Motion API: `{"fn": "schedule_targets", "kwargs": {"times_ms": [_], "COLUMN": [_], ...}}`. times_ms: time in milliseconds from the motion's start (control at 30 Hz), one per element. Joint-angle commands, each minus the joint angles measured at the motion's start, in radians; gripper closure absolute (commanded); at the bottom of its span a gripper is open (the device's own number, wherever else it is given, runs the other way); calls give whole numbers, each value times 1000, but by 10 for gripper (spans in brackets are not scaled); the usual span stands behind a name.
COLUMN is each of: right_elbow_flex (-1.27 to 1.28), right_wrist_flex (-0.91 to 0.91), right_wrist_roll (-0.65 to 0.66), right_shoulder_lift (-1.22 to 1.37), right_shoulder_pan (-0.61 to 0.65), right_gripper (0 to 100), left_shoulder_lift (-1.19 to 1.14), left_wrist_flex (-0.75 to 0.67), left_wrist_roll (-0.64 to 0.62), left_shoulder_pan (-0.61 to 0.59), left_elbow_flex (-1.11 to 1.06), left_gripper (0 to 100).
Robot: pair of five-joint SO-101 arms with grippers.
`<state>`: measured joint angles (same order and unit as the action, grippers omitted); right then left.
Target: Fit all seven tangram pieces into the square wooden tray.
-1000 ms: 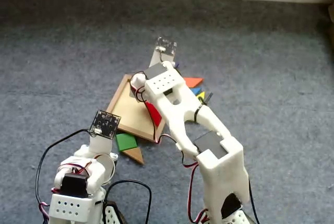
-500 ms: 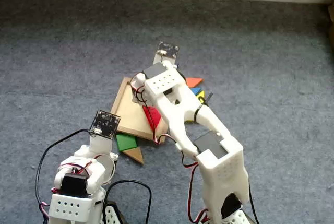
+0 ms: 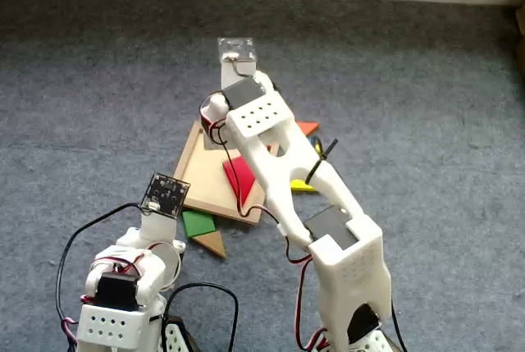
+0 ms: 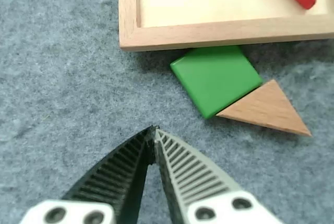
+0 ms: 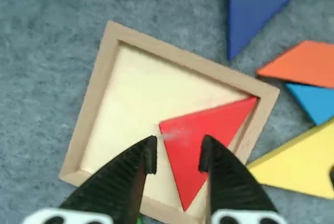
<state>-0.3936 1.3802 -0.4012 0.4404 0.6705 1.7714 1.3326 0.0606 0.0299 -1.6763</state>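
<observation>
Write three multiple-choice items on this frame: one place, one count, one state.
1. The red triangle lies: A) inside the tray B) beside it C) on top of another piece.
2. Pieces in the tray: A) one B) three C) seven.
3. The left tool is: A) open B) shut, empty C) shut on a piece.
Answers: 1 A, it sits within the rim; 2 A, only the red one is inside; 3 B, its jaws meet with nothing between.
</observation>
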Motion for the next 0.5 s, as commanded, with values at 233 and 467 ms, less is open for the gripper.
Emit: {"fn": "schedule_targets", "kwargs": {"times_ms": [233,467], "right_elbow_flex": [47,47], "right_wrist_flex": [-274,-157], "right_wrist_roll": [224,233], "right_shoulder_lift": [84,165], "right_shoulder_pan": [8,8], "right_gripper": [994,994], "left_shoulder_lift": [30,30], "left_wrist_flex": [6,6], "left_wrist_roll": [8,8], "left_shoulder_pan": [-13,-13], "left_elbow_flex": [-21,-21], "left_gripper": [993,993]}}
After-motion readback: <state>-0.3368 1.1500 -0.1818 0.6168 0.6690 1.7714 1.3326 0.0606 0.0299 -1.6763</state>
